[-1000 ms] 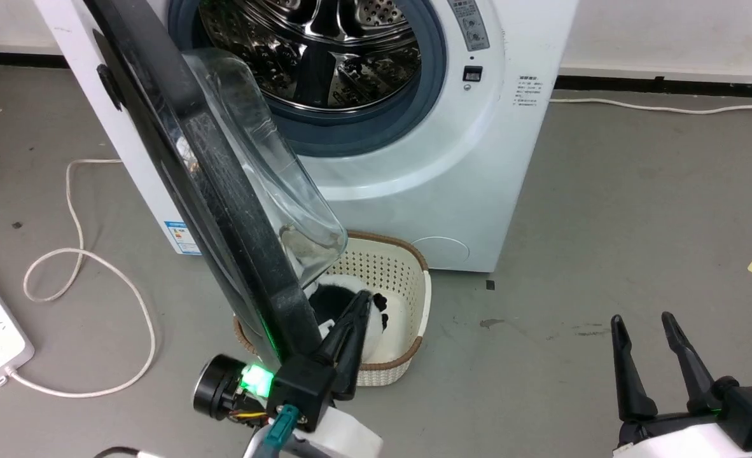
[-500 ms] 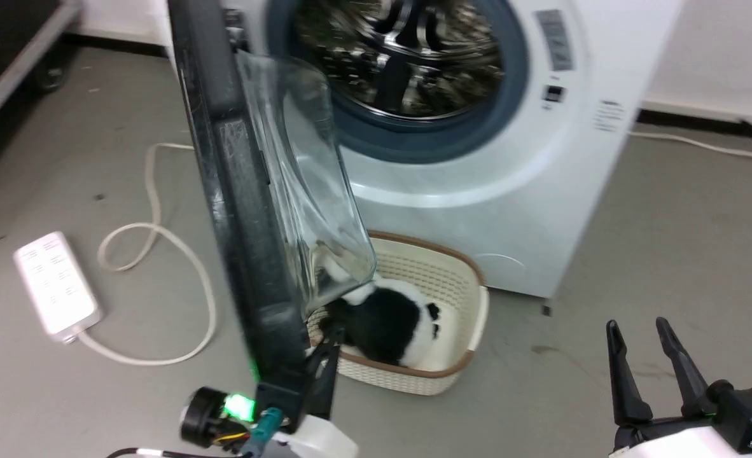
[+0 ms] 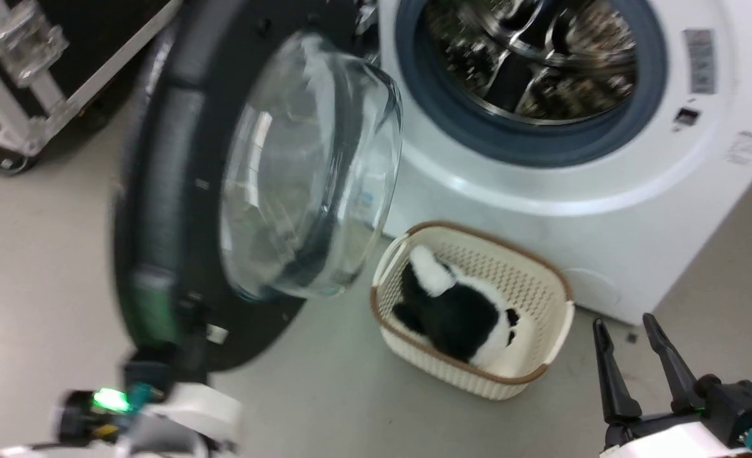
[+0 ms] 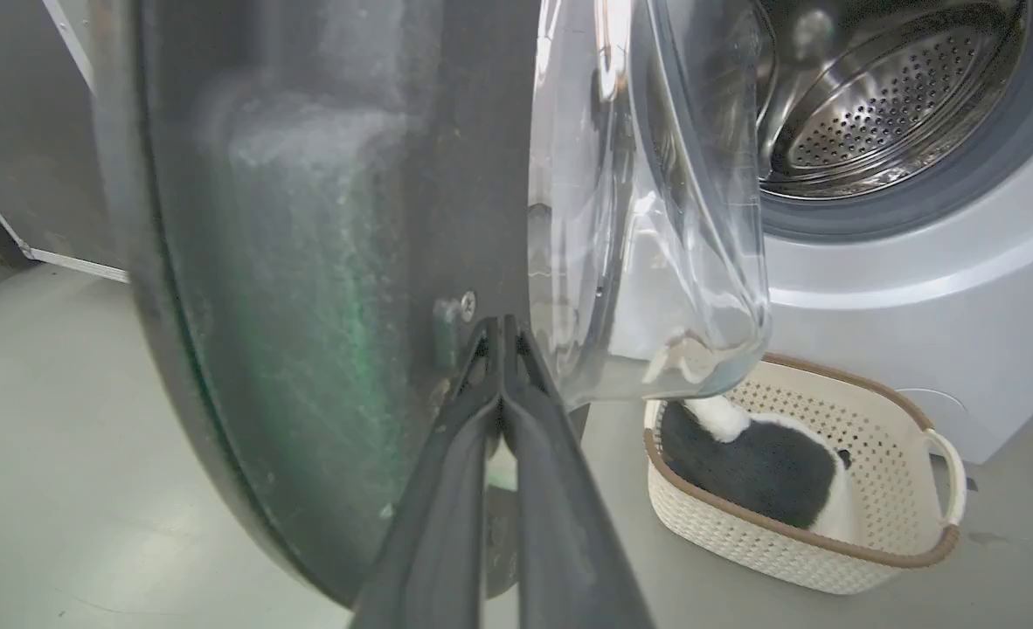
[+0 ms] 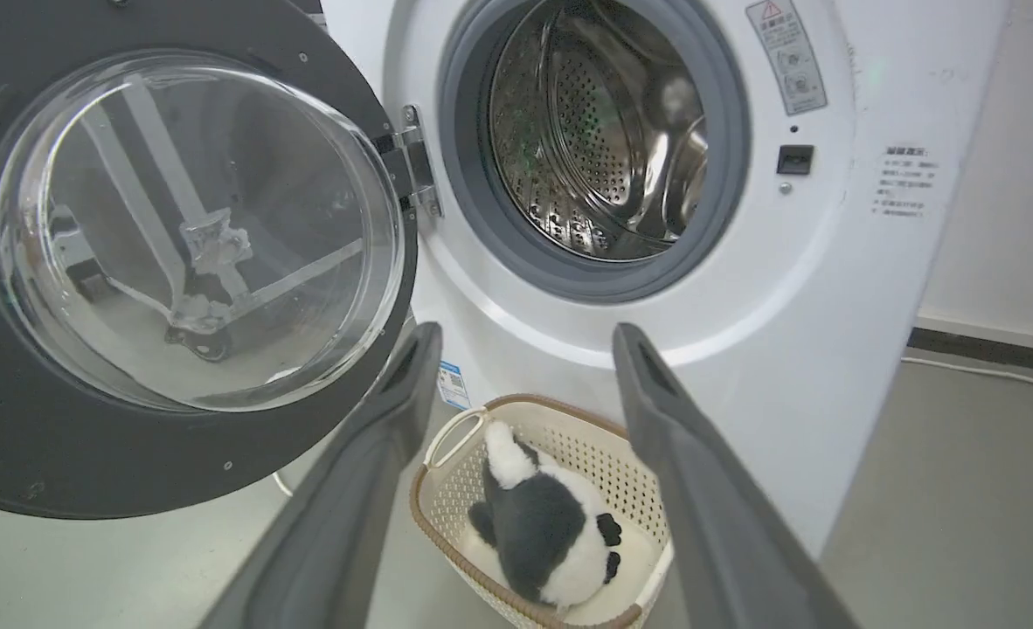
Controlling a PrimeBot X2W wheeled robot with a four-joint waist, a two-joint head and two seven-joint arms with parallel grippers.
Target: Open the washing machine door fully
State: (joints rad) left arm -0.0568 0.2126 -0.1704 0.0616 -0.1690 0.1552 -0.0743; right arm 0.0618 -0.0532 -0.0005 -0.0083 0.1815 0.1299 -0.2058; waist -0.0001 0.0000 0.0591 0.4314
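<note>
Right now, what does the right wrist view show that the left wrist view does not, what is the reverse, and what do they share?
Right wrist view: the metal hinge, the blue sticker, the latch slot, and the right pincer, open and holding nothing.
Left wrist view: the left pincer, shut, its tips at the washing machine door beside a screw.
Shared: the door open wide, its glass bowl, the steel drum, and the basket with a black-and-white plush toy inside.
</note>
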